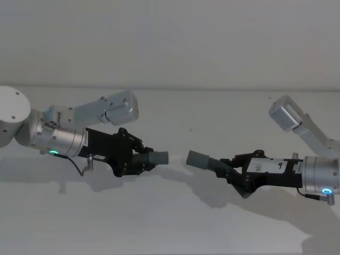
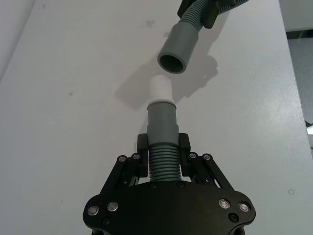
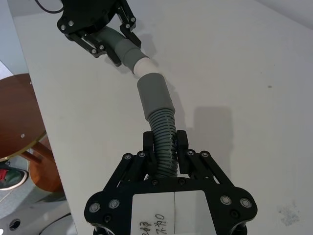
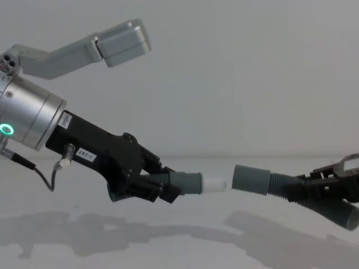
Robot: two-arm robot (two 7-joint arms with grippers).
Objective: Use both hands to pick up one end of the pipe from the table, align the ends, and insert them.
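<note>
White tube tip (image 4: 214, 184) on the left gripper's (image 1: 139, 158) clamped grey ribbed hose (image 2: 164, 163) faces the open grey socket (image 4: 251, 179) clamped in the right gripper (image 1: 237, 171), slightly apart, axes still at an angle.

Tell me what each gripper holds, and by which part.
Left gripper holds the hose piece with the white tip, by its ribbed part behind the cuff. Right gripper holds the socket piece, also by its ribs.

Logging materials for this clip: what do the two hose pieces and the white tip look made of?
Left-held hose piece and right-held hose piece: dark grey corrugated bodies, probably flexible plastic or rubber; the ribs suggest it. Their cuffs look smooth and matt, likely moulded plastic. White tip: smooth, slightly glossy, probably rigid plastic.
</note>
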